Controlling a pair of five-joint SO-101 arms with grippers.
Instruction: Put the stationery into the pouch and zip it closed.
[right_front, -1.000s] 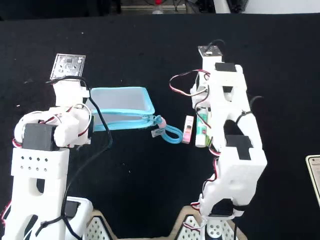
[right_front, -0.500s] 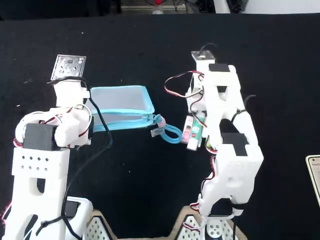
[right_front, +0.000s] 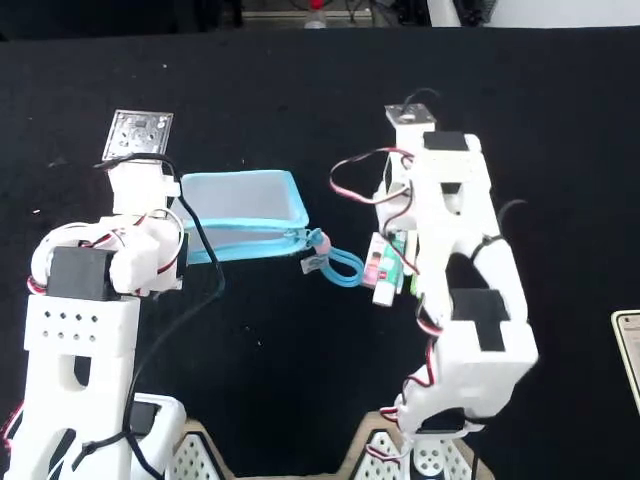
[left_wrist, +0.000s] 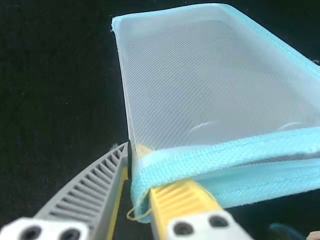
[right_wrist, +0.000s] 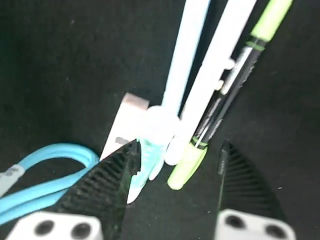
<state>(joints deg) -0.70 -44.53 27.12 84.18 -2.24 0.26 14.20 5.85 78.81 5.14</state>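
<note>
Left arm: the left arm (right_front: 80, 330) stands in the lower left of the high view, with its wrist over the left end of the pouch.

Left claw: in the left wrist view the left claw (left_wrist: 132, 200) is closed narrow on the pouch's corner. The blue zip edge is pinched between its grey and yellow fingers (left_wrist: 90, 195).

Pouch: the pouch (right_front: 240, 205) is clear mesh with blue trim. It is held up by its left corner over the black desk (right_front: 250, 90), left of centre in the high view, with its zip edge along the lower side.

Blue loop: a blue loop (right_front: 340, 265) trails from the pouch's right end and reaches just beside the stationery.

Stationery: the stationery (right_front: 385, 268) lies on the desk at the centre of the high view, outside the pouch and to its right. In the right wrist view it is a pale block (right_wrist: 125, 125), two white pens (right_wrist: 192, 60) and a green pen (right_wrist: 235, 85), bunched side by side.

Right claw: the right claw (right_wrist: 172, 175) is spread wide, one black finger on each side of the pen tips, and grips nothing.

Right arm: the right arm (right_front: 480, 300) rises from the lower centre-right of the high view and leans over the stationery.

Phone: a phone (right_front: 628, 345) lies at the right edge, well apart from the rest.
</note>
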